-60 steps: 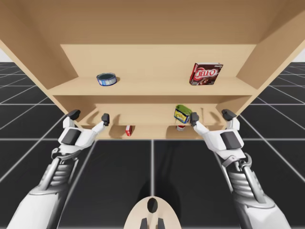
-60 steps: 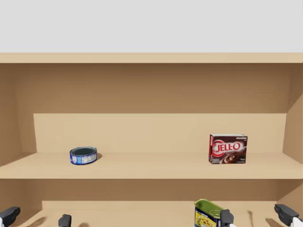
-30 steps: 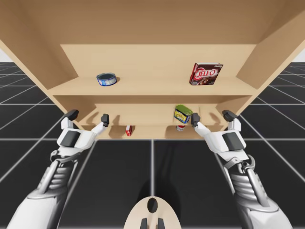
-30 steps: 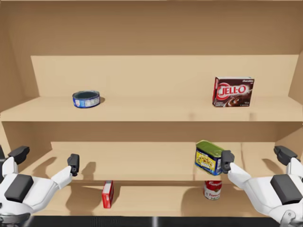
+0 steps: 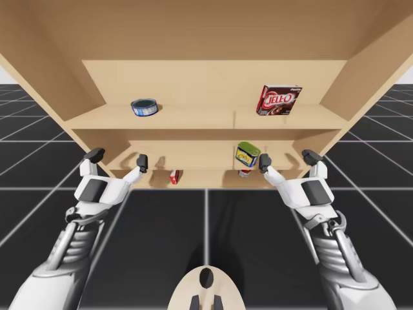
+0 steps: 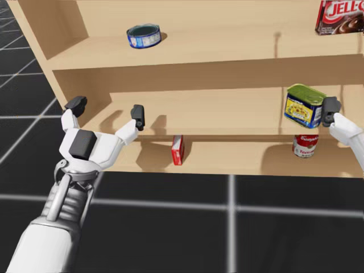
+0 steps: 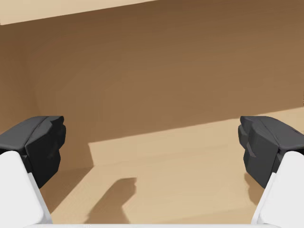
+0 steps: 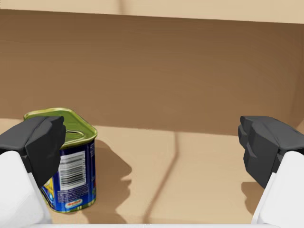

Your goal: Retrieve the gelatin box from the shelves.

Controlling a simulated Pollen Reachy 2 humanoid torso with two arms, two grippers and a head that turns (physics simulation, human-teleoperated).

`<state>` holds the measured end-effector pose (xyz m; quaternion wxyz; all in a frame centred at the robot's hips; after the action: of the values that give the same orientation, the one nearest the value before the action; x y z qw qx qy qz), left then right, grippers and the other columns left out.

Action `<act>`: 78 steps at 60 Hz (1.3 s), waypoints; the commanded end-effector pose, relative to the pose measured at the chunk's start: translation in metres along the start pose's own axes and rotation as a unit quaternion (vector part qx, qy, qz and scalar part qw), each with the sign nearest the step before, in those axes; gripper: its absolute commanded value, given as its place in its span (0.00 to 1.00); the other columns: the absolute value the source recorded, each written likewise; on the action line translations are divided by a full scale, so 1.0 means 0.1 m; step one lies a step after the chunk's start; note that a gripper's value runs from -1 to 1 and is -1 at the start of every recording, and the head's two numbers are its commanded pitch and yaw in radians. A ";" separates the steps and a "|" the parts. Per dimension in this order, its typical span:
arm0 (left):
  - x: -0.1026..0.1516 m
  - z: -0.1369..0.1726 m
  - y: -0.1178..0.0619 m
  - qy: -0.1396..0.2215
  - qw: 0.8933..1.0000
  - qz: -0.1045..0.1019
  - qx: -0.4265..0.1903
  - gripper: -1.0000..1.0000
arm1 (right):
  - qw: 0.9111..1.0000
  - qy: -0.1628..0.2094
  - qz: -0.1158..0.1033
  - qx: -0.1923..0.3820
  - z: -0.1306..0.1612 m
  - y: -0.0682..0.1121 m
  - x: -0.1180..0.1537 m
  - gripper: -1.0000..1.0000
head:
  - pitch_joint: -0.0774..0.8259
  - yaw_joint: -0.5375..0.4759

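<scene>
while my left gripper (image 5: 118, 157) and right gripper (image 5: 286, 159) hang wide open at the middle shelf (image 5: 193, 154), the gelatin box (image 5: 279, 100) stands on the lowest shelf, left of centre. risk: one right finger sits just beside the green-topped blue can (image 5: 247, 155); a straight lift may tip it or strike the upper shelf's edge.

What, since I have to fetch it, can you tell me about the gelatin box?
The gelatin box is a small, flat, bright red and white carton that looks like cardboard. Its lettering and picture can't be made out from here. It looks closed and undented. It stands upright left of centre on the lowest shelf, with a narrow side facing out. Only the shelf board under it touches it.
</scene>
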<state>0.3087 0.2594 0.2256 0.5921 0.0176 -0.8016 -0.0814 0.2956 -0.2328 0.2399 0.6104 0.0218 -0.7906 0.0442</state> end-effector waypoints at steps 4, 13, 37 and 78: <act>0.03 0.02 -0.02 -0.002 1.000 0.001 -0.002 0.00 | 1.000 0.004 0.000 0.001 0.01 0.02 -0.01 0.00 | 0.73 0.75; 0.16 0.10 -0.08 0.021 0.999 0.036 -0.003 0.00 | 1.000 0.005 -0.001 0.001 0.01 0.03 -0.03 0.00 | 0.73 0.74; 0.32 0.72 -0.74 0.136 0.985 0.102 -0.024 0.00 | 1.000 0.004 -0.004 -0.004 0.00 -0.01 -0.03 0.00 | 0.72 0.75; -0.51 0.24 -1.16 0.244 0.960 0.122 -0.062 0.00 | 1.000 -0.004 -0.003 -0.007 0.01 -0.05 0.00 0.00 | 0.72 0.76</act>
<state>0.2706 0.1767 0.1609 0.7668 -0.0754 -0.6317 -0.0854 0.2954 -0.2379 0.2400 0.6082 0.0194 -0.7927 0.0375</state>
